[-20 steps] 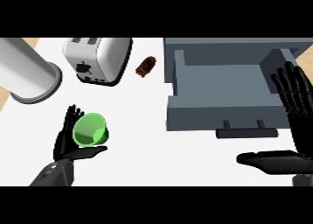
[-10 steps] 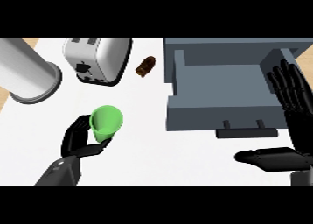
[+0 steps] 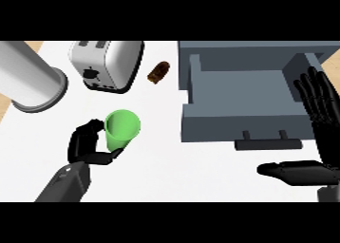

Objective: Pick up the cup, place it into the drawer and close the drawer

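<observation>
A green cup (image 3: 121, 129) is held above the white counter (image 3: 159, 171) at centre left, tilted with its rim pointing up and right. My left hand (image 3: 87, 144) is curled round its lower left side. The grey drawer (image 3: 253, 97) stands pulled open at the right, its inside bare and its handle (image 3: 267, 144) facing me. My right hand (image 3: 325, 128) rests open at the right edge, fingers straight up over the drawer's right side, thumb stretched left below the handle.
A silver toaster (image 3: 106, 64) stands at the back, left of the drawer. A small brown object (image 3: 158, 72) lies between toaster and drawer. A large grey cylinder (image 3: 22, 76) fills the far left.
My left hand has carried the cup up and to the right, nearer the drawer, and the cup has turned in the grasp. The right hand has barely moved.
</observation>
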